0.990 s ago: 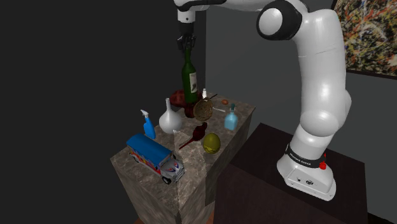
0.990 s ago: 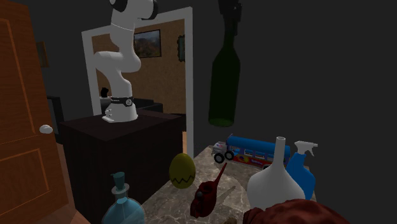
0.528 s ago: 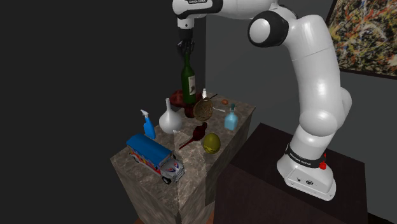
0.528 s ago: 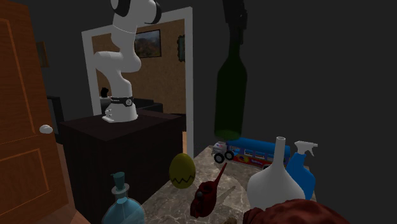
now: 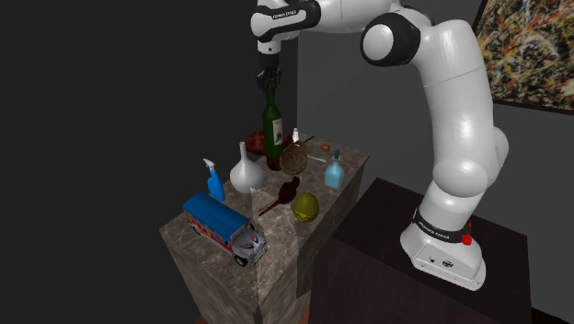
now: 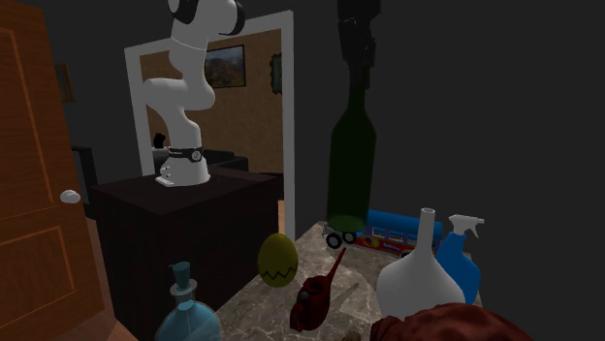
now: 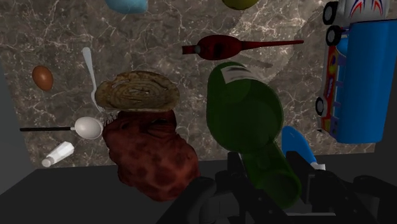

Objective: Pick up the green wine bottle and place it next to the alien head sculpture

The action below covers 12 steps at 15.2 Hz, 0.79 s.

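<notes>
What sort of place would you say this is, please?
Probably a room in a house: an orange panelled door beside a white-framed doorway, a framed painting on the wall, and a marble-topped table crowded with household objects.

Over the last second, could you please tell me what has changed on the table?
The gripper, still clasping the green wine bottle by its neck, has lowered it toward the tabletop beside the red sculpture. The toy bus and white vase stayed put.
</notes>
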Each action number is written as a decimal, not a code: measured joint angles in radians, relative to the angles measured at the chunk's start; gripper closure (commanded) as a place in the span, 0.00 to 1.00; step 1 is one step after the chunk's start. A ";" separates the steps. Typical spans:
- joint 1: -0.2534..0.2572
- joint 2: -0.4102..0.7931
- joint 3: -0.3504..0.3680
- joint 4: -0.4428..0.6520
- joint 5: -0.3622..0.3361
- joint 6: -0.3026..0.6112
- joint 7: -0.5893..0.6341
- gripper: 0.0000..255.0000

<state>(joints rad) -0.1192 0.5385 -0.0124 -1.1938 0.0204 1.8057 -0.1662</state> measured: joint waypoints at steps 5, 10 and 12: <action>0.001 -0.001 0.000 -0.071 0.000 0.071 -0.001 1.00; -0.001 0.009 0.000 -0.123 0.001 0.131 -0.004 1.00; 0.000 0.010 0.000 -0.147 0.001 0.157 -0.003 1.00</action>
<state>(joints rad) -0.1189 0.5488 -0.0121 -1.3409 0.0215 1.9630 -0.1693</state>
